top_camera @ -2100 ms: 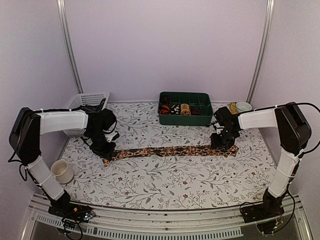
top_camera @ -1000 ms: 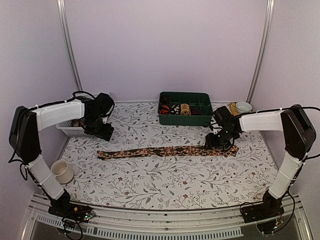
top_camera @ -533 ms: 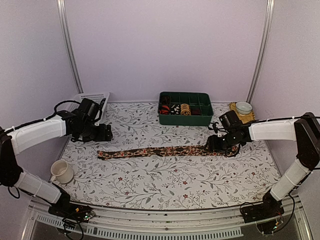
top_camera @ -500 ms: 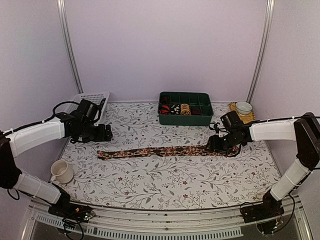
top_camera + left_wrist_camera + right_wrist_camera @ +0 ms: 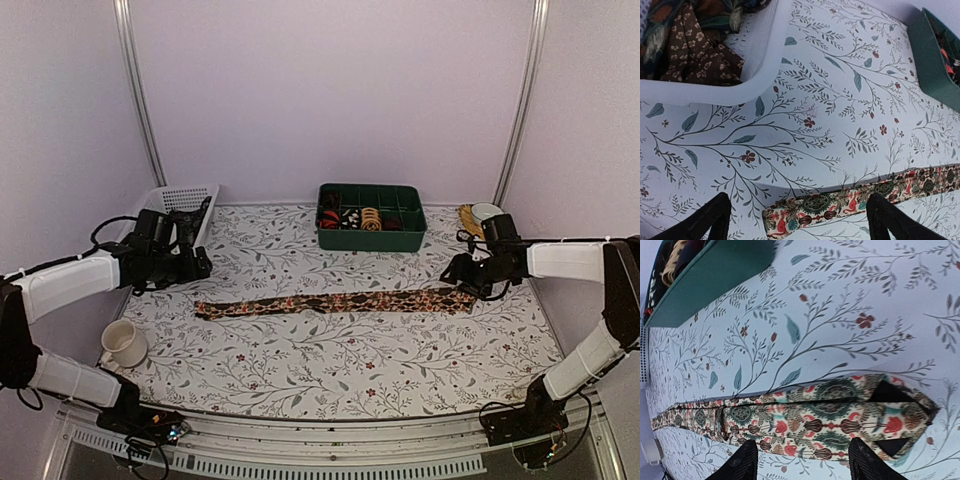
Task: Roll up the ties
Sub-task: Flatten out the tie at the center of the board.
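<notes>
Floral tablecloth [image 5: 330, 360] | tie [image 5: 340, 301] flat (unrolled) | left claw [image 5: 202, 264], right claw [image 5: 453, 275] spread, empty

Left gripper [image 5: 203, 266], right gripper [image 5: 452, 273]: both agape.

One long patterned tie [image 5: 335, 301] lay on one floral table [image 5: 330, 365], one green tray [image 5: 372, 241] held at least four rolled ties [image 5: 371, 219], one white basket [image 5: 185, 192] held fabrics [image 5: 690, 55], number unclear, one mug [image 5: 122, 343], one bowl [image 5: 487, 212].
</notes>
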`<state>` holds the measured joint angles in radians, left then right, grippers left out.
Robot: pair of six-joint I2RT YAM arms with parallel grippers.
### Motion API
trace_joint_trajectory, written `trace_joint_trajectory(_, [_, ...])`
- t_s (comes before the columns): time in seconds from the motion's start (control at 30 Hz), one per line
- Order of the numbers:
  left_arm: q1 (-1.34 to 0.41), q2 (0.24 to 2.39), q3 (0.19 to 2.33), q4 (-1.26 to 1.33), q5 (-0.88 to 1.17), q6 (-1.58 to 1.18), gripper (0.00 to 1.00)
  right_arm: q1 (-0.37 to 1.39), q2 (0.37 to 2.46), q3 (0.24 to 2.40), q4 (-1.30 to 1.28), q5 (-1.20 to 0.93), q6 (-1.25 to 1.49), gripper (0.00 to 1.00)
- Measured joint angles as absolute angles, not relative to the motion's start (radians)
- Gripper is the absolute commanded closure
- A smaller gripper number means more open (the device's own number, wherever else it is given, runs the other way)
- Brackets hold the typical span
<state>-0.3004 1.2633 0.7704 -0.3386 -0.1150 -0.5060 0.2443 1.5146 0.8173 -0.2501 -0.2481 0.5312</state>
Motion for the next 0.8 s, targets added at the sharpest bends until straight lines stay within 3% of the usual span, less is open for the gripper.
trace_joint_trajectory(0.47, [-0.230,1.229,0.653,-0.199,0.010,-0.548,0.13,0.112,1.481,0.710,-0.223,-0.212,0.607,0.40])
trace_joint_trajectory(0.8, [-0.224,1.242,0.596,-0.150,0.027,-0.576,0.24,0.099,1.481,0.686,-0.171,-0.284,0.632,0.43])
